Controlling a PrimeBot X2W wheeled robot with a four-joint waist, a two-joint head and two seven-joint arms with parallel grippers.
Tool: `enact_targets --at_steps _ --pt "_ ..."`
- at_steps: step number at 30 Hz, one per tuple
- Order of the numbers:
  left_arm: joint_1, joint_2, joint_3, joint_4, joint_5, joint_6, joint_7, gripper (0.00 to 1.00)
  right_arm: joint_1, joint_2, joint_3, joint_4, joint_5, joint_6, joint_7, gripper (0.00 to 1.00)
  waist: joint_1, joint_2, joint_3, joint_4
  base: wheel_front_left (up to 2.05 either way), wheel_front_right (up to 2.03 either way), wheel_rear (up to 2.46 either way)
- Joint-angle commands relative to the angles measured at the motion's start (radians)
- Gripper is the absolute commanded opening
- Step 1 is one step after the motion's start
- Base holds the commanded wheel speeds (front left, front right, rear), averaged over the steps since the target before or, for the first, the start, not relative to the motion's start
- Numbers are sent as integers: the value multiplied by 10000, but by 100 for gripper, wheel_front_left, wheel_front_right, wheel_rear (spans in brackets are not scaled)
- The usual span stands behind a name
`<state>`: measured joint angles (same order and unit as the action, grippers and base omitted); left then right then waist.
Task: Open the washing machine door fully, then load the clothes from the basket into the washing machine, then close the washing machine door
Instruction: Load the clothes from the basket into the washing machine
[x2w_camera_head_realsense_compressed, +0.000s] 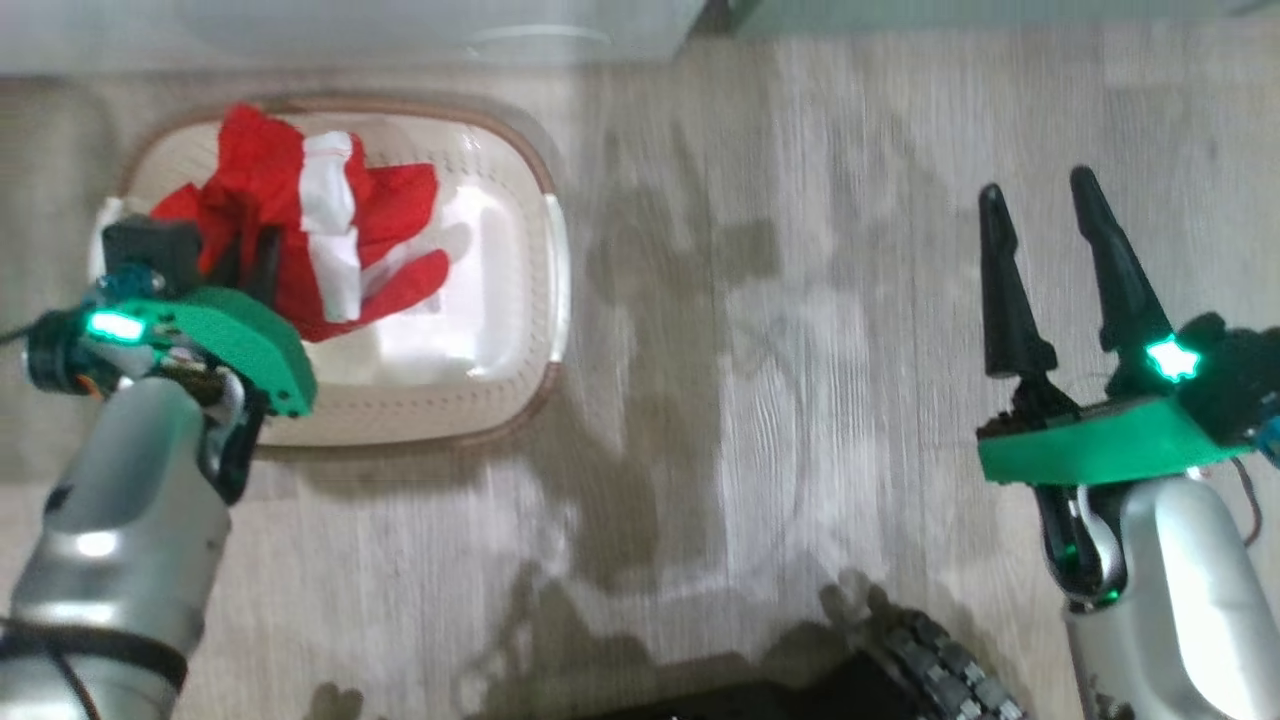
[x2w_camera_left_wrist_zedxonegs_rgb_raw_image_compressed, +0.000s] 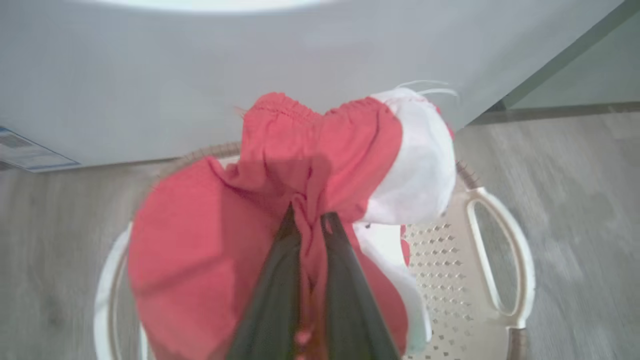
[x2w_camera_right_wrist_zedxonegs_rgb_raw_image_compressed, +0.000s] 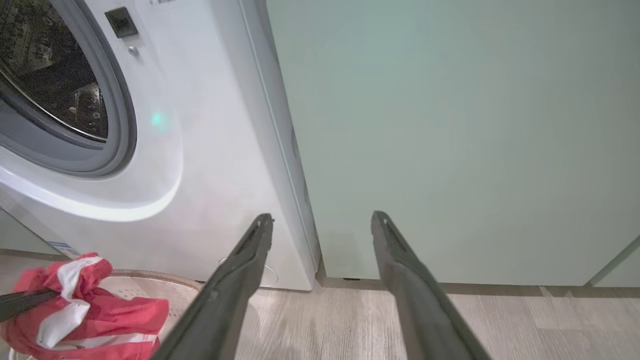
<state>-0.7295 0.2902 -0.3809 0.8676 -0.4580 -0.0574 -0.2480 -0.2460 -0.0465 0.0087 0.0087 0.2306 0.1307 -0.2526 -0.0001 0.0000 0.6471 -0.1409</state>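
My left gripper (x2w_camera_head_realsense_compressed: 255, 262) is shut on the red and white clothes (x2w_camera_head_realsense_compressed: 320, 230) over the left part of the cream basket (x2w_camera_head_realsense_compressed: 520, 290). In the left wrist view its fingertips (x2w_camera_left_wrist_zedxonegs_rgb_raw_image_compressed: 308, 217) pinch a fold of the red clothes (x2w_camera_left_wrist_zedxonegs_rgb_raw_image_compressed: 200, 240), which bunch up above the basket (x2w_camera_left_wrist_zedxonegs_rgb_raw_image_compressed: 505, 260). The white washing machine (x2w_camera_right_wrist_zedxonegs_rgb_raw_image_compressed: 200, 150) stands just behind, its steel drum (x2w_camera_right_wrist_zedxonegs_rgb_raw_image_compressed: 50, 85) uncovered. The washing machine door is out of view. My right gripper (x2w_camera_head_realsense_compressed: 1040, 185) hovers open and empty over the floor, far right of the basket.
A pale green cabinet (x2w_camera_right_wrist_zedxonegs_rgb_raw_image_compressed: 450, 125) stands to the right of the washing machine. Wood-look floor (x2w_camera_head_realsense_compressed: 760, 350) stretches between the basket and my right arm. My own dark base (x2w_camera_head_realsense_compressed: 900, 670) shows at the bottom edge.
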Motion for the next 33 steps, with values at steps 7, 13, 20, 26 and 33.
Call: enact_targets --at_steps 7,13,20,26,33 --pt "1718 444 709 -3081 46 757 -134 0 695 -37 -260 -135 -295 0 0 100 1 0 -1734 713 0 0 0" --pt "2950 624 922 -5467 74 1373 -100 0 965 -37 -472 -192 -424 0 286 100 1 0 -2768 937 0 0 0" --pt "4166 720 1060 -7584 59 2064 126 0 1370 -37 -517 -259 -552 0 651 100 1 0 -3942 1014 0 0 0" --pt "5305 744 1108 -8830 50 2536 187 0 1894 -37 -394 -421 -543 0 917 100 1 0 -4773 938 0 0 0" --pt "6329 675 1059 -9700 147 3059 236 0 2601 -37 -432 -717 -486 0 1194 100 1 0 -5461 948 0 0 0"
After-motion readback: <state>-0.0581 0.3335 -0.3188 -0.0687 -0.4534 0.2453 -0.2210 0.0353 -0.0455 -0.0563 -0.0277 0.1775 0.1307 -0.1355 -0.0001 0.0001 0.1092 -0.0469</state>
